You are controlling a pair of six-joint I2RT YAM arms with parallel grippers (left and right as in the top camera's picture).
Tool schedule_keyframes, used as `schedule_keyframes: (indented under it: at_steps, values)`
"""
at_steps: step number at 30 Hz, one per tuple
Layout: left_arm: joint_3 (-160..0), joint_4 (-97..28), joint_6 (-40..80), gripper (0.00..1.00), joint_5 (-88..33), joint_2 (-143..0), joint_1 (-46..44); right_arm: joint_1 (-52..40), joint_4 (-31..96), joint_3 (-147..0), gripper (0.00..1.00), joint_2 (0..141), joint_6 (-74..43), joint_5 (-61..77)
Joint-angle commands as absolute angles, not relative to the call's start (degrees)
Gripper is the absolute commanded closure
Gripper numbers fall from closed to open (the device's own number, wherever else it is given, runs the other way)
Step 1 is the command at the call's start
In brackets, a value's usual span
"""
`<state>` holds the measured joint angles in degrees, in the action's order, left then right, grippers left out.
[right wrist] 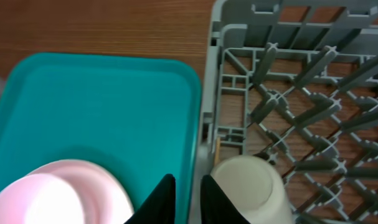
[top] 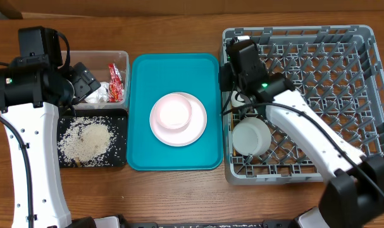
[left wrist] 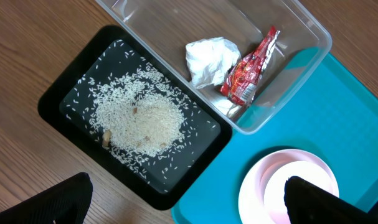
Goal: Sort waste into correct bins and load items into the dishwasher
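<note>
Two robot arms work at a wooden table [top: 179, 25] beside sorted waste and a partly loaded dish rack.

The left pincer [left wrist: 187, 182] is spread wide and empty above the black tray [left wrist: 58, 93], which holds loose white rice [left wrist: 139, 118]. Touching that tray, the clear tub [left wrist: 301, 31] holds the crumpled tissue [left wrist: 207, 59] and the red wrapper [left wrist: 251, 68]. The right pincer [right wrist: 185, 193] hangs over the left wall of the grey dish rack [top: 343, 38], jaws barely parted, gripping nothing. Inside the rack near that wall sit a small cup [top: 236, 98] and a white bowl [top: 250, 136]. A pink plate [top: 198, 126] with a second bowl [top: 173, 113] on it rests on the teal tray [top: 141, 145].
</note>
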<state>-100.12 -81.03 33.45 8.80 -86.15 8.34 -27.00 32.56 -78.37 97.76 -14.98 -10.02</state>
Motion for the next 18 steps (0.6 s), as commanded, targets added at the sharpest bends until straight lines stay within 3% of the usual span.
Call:
schedule_keyframes:
  at_steps: [1, 11, 18]
  values:
    - [-100.25, -80.99, 32.77, 0.0, 8.95, -86.26, 8.23, -25.47, 31.18, -79.02, 0.83, 101.73, -14.74, -14.17]
    - [-100.25, -80.99, 32.8, 0.0, 8.95, -86.26, 8.23, -22.39, 39.97, -79.15, 0.92, 102.06, -14.81, -15.42]
    - [-100.25, -80.99, 32.8, 0.0, 8.95, -86.26, 8.23, -21.39, 48.53, -79.15, 0.92, 99.26, -14.79, -15.42]
